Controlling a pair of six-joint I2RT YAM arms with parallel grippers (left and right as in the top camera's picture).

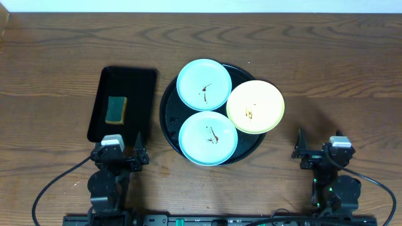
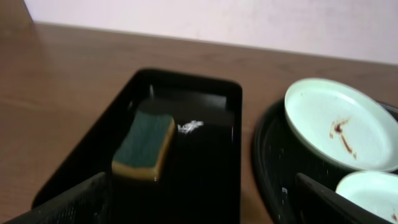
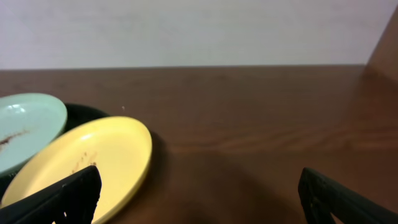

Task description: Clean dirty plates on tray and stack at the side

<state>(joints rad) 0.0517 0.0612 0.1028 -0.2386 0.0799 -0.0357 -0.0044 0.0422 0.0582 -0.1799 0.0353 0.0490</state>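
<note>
Three plates lie on the round black tray: a mint-blue plate at the back, a second mint-blue plate at the front, and a yellow plate overhanging the right rim. All three have small brown smears. My left gripper is open and empty at the near left, below the sponge tray. My right gripper is open and empty at the near right, right of the yellow plate. The back mint-blue plate also shows in the left wrist view.
A rectangular black tray left of the round tray holds a green and yellow sponge, also in the left wrist view. Bare wooden table lies right of the yellow plate.
</note>
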